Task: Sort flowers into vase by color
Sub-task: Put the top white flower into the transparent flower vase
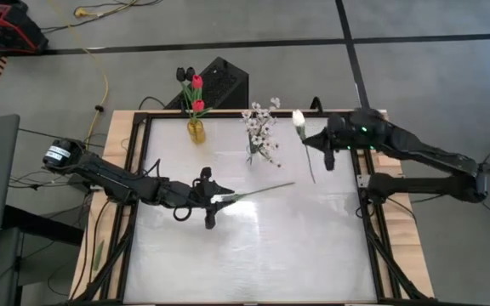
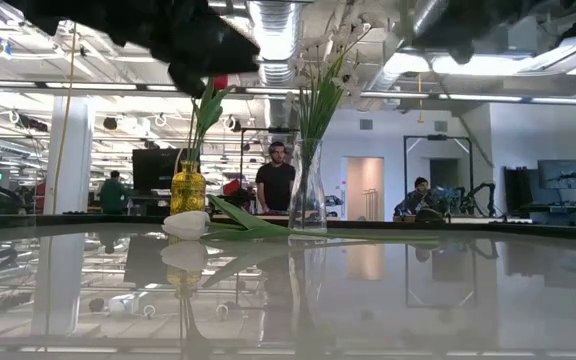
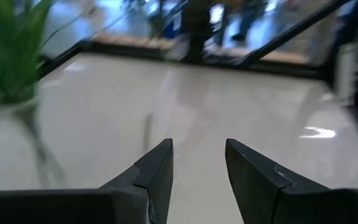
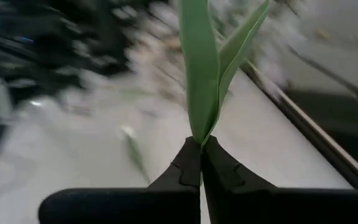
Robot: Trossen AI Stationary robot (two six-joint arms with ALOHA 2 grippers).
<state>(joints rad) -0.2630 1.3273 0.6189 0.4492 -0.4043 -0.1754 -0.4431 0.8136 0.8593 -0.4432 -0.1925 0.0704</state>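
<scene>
A white flower (image 1: 258,190) lies flat on the table, its head (image 2: 186,224) just beside my left gripper (image 1: 214,202). That gripper (image 3: 197,144) stands open with nothing between its fingers. My right gripper (image 1: 320,143), at the far right, is shut on another white flower (image 1: 306,149), whose head (image 1: 299,119) points to the far edge. A yellow vase (image 1: 196,129) at the far edge holds red and dark flowers. A clear vase (image 2: 307,195) beside it holds sprigs of tiny white blossoms (image 1: 260,123). My right gripper pinches the white flower between its two fingers at the green stem and leaf bases (image 4: 201,134), a little below the head. The fingers lie across the stem, coming from the table's right. The long lower stem (image 1: 311,170) trails toward the near edge, seemingly clear of the table.
Black frame rails (image 1: 373,221) run along the table's edges. A black box (image 1: 219,81) stands behind the yellow vase. The near half of the table (image 1: 245,263) is bare. People and desks show in the room beyond.
</scene>
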